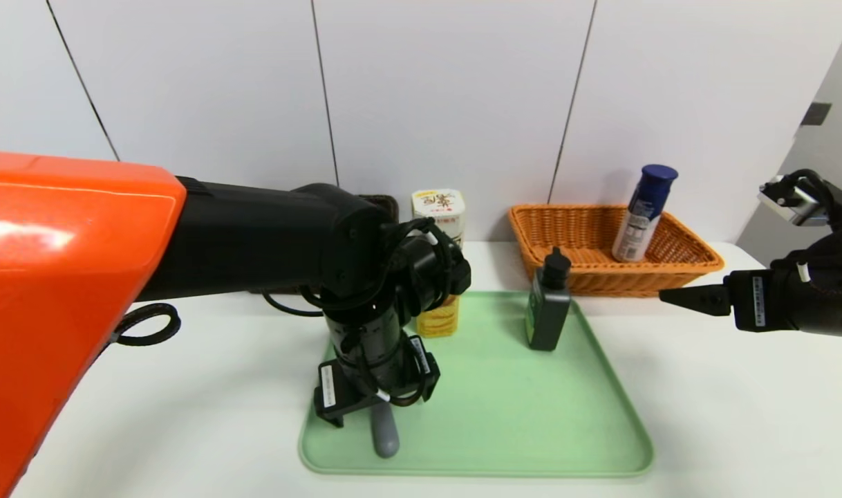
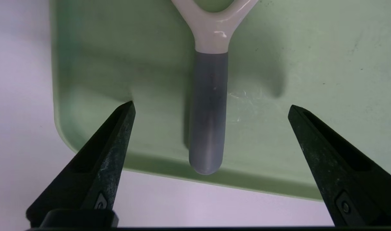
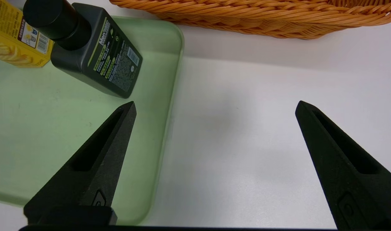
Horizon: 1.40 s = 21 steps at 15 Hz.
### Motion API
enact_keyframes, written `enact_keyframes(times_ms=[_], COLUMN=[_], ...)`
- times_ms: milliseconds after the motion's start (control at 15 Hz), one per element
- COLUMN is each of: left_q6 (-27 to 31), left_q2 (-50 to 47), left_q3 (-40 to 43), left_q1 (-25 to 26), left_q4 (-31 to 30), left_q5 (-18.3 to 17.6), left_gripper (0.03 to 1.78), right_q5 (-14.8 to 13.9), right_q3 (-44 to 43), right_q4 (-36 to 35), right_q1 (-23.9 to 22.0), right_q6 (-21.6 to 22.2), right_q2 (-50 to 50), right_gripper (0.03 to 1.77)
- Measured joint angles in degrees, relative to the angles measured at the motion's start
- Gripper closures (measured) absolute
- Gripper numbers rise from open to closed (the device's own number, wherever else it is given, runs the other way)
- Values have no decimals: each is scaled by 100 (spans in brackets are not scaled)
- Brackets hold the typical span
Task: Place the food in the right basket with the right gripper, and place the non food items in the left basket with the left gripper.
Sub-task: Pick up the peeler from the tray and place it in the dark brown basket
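A peeler with a grey handle (image 2: 208, 112) and a white forked head (image 2: 214, 29) lies at the front left of the green tray (image 1: 531, 415). My left gripper (image 2: 211, 107) hangs open just above it, its fingers on either side of the handle and clear of it; the head view shows this gripper (image 1: 378, 409) pointing down. A yellow snack box (image 1: 440, 214) and a black bottle (image 1: 547, 304) stand at the tray's back. My right gripper (image 3: 214, 106) is open and empty over the table, right of the tray (image 3: 70, 128) and the black bottle (image 3: 96, 54).
The orange wicker basket (image 1: 697, 259) at the back right holds a blue-capped spray can (image 1: 643, 211). A dark basket (image 1: 388, 203) at the back left is mostly hidden behind my left arm. The wall stands close behind both.
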Motion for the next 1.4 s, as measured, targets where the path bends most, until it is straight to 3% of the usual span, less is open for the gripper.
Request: enact_keyframes(times_ms=[1067, 1400], left_q6=[216, 304], left_q2=[284, 306], left_q3=[-21, -63], left_q1=[-2, -13], left_q4=[32, 43], left_q5=[40, 35], left_gripper=[12, 83], right_q5=[89, 84], right_q3=[22, 46], right_q4=[0, 2], right_q1=[-9, -6], right_q6=[-45, -45], right_q2=[-17, -45], right_gripper=[9, 9])
